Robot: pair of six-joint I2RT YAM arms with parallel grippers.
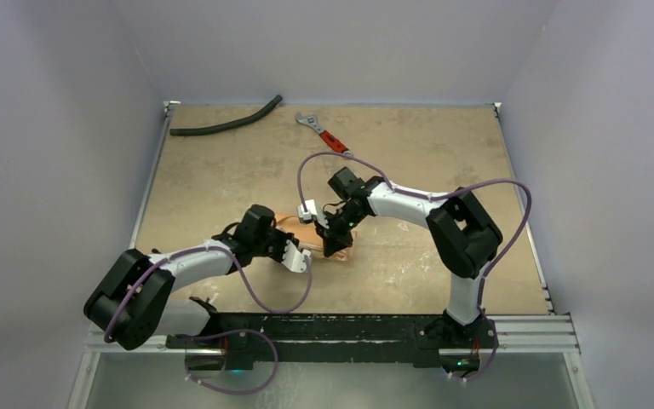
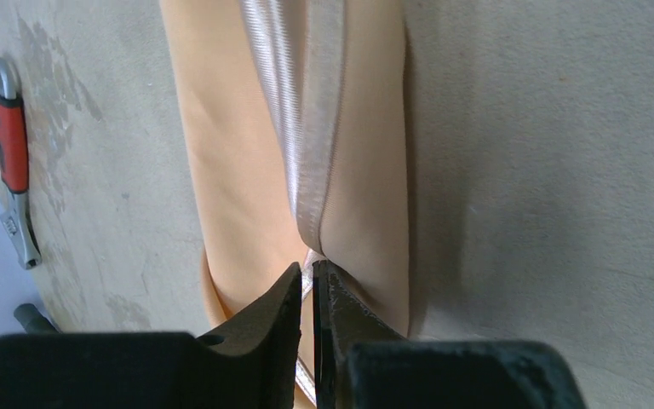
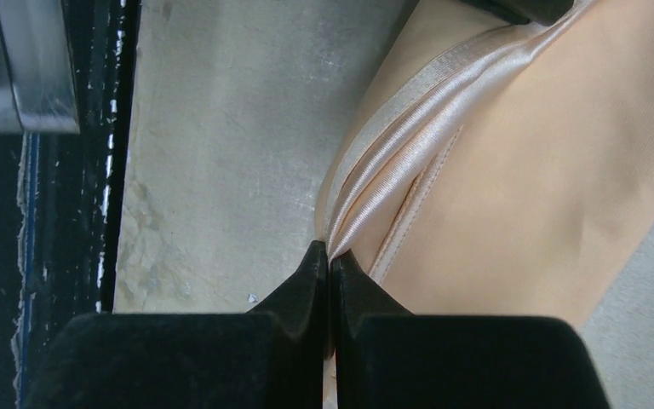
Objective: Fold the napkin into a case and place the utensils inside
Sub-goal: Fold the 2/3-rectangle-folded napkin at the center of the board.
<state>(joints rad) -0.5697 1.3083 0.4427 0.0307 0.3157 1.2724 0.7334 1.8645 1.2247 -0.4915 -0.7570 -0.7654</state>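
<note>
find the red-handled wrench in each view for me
top external: wrench at the far middle of the table
left wrist: along the left edge, left of the napkin
right wrist: not in it
shared landmark: the peach napkin, seen in all three

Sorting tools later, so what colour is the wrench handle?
The wrench handle is red, clearest in the left wrist view.

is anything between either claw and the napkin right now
Nothing visible. The left claw and the right claw each pinch the hem of the napkin directly; the wrench and hose lie apart near the far edge.
</note>
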